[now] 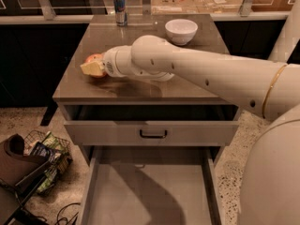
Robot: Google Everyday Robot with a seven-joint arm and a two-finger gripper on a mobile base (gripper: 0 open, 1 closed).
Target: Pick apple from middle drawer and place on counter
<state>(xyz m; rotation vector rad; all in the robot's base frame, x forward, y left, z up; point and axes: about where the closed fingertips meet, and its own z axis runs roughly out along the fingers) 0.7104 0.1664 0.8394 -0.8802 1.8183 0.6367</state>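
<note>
Nearest to me, at the bottom of the view, the wide, deep grey middle drawer (180, 189) stands pulled out, its plain flat floor bare apart from a shadow across it. To its left, on the speckled floor, sits a small wire basket (47, 156) stuffed with odds and ends I cannot make out. Just above the open box is the shallower grey drawer front (201, 132) with its dark bar handle (153, 134), also drawn out a little from under the top. Over that lies the square, slightly glossy grey-brown stone-like counter (140, 92), and my thick cream arm (211, 78) reaches across it from the right. My gripper (92, 68) is low over the counter's left side, right at the small round red apple with orange-yellow patches (93, 58), which is at the surface there, near the left edge. A pale part of the gripper covers the apple's front; whether I am clamped on it or loose around it I cannot tell. Farther back, right of centre, stands a white round bowl (181, 31), and at the far edge, to the left, a slim upright soda can (120, 7).
</note>
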